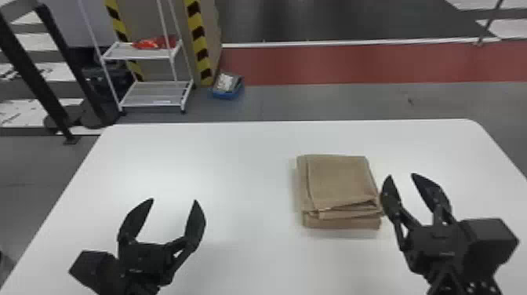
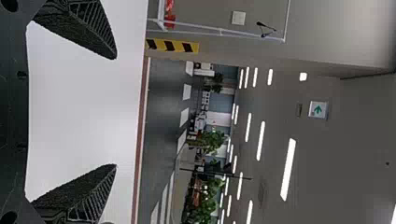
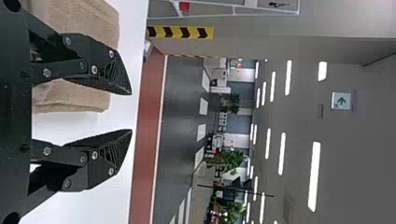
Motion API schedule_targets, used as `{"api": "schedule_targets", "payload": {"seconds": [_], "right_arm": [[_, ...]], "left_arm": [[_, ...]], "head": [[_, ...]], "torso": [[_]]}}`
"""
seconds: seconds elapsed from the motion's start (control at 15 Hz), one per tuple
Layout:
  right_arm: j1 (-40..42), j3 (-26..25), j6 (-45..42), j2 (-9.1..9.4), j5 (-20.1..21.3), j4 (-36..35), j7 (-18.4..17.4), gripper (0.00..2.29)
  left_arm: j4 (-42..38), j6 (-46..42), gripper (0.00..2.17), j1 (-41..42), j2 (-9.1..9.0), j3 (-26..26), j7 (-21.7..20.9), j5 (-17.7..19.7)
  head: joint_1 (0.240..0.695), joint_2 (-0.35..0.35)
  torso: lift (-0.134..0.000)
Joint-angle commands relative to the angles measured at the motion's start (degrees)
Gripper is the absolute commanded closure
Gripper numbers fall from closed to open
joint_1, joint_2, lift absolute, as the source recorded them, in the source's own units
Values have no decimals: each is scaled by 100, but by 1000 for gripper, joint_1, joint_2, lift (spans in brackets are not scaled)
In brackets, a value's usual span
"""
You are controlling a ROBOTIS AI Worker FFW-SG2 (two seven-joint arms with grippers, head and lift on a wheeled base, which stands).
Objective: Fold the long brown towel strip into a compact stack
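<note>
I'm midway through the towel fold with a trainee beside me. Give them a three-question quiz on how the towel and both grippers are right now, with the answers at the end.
1. Multiple choice: How does the brown towel lie on the white table?
A) As one long, flat strip
B) Folded into a layered stack
C) Draped over the table's edge

2. True or false: The left gripper has its fingers spread, with nothing between them.

3. Fill in the blank: Of the two, the robot's ____ gripper is the nearer to the towel.

Key: 1 B; 2 true; 3 right
</note>
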Motion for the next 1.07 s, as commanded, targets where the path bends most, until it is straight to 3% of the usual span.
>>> {"api": "schedule_targets", "payload": {"seconds": [0.0, 0.33, 1.0], "right_arm": [[484, -22, -68, 133, 244, -147, -124, 110], [915, -48, -1123, 194, 209, 11, -28, 110], [1011, 286, -1140, 177, 385, 38, -10, 110]], "left_arm": [[-180, -254, 39, 263, -8, 8, 139, -220], [-321, -536, 39, 623, -105, 342, 280, -229], [-558, -149, 39, 834, -175, 544, 297, -229]], "head": [[695, 65], [695, 88], [695, 192]], "torso": [[-121], [-121], [-121]]}}
